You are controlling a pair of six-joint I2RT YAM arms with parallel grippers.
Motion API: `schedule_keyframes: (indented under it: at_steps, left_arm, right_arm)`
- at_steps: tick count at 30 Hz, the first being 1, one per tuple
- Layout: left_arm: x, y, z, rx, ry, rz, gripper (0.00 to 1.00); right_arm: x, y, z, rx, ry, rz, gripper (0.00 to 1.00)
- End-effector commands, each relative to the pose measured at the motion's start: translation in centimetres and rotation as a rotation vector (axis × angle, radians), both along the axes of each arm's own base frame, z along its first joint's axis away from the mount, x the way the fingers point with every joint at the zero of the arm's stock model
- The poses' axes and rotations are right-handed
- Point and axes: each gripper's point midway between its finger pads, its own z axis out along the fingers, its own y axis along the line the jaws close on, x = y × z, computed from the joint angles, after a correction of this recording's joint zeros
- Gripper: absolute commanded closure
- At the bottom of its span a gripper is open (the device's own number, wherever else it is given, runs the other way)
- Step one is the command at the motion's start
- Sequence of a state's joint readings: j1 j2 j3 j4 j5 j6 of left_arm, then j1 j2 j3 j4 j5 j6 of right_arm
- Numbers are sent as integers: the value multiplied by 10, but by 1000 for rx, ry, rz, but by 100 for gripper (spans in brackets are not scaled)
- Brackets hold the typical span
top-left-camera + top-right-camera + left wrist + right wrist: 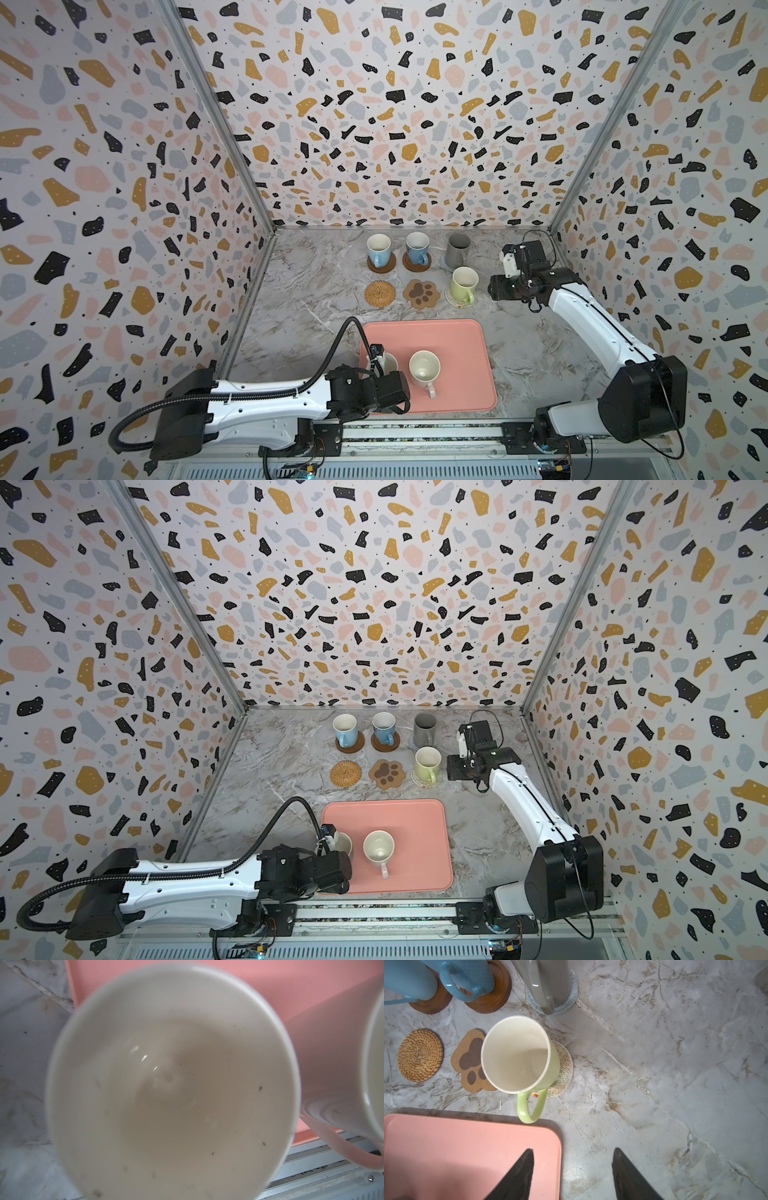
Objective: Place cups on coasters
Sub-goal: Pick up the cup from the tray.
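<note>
Two light blue cups [378, 248] [417, 247] stand on brown wooden coasters. The tall dark grey cup [458, 249] is on a grey-blue woven coaster [571, 999]. The light green cup [464, 284] rests on a whitish patterned coaster [564, 1068]. The rattan coaster [380, 294] and the paw coaster [421, 293] are bare. A pink cup [424, 370] stands on the pink tray [457, 345]. My left gripper [379, 370] is down on a cream-lined cup [166, 1084] at the tray's left edge, its fingers hidden. My right gripper [573, 1153] hovers open and empty beside the green cup.
Patterned walls close in the marble table [316, 291] on the left, back and right. A metal rail [415, 434] carrying both arm bases runs along the front edge. The pink cup's handle [353, 1153] points toward that rail.
</note>
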State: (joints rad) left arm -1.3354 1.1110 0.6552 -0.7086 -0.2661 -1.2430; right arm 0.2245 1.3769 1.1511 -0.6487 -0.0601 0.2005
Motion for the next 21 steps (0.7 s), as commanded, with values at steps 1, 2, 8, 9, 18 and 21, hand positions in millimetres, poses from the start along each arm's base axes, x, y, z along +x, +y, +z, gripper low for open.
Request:
schedule_keyframes:
  at_steps: [1, 2, 8, 9, 18, 21]
  left_arm:
    - [4, -7, 6, 4, -7, -32, 80]
    - [5, -7, 6, 12, -7, -38, 81]
    - [8, -4, 11, 65, -19, -58, 86]
    - [9, -3, 12, 71, -23, -59, 87]
    - [23, 5, 24, 115, -73, -55, 89]
    - [31, 6, 31, 127, -94, -54, 89]
  right_arm:
    - [-3, -4, 14, 15, -41, -16, 37]
    - [-3, -6, 14, 15, -42, -19, 38]
    - [-6, -12, 14, 20, -45, -33, 37]
    - [-7, -13, 13, 20, -45, -34, 37]
    - [-8, -14, 16, 23, -51, -37, 37]
    - [-9, -14, 15, 24, -47, -37, 37]
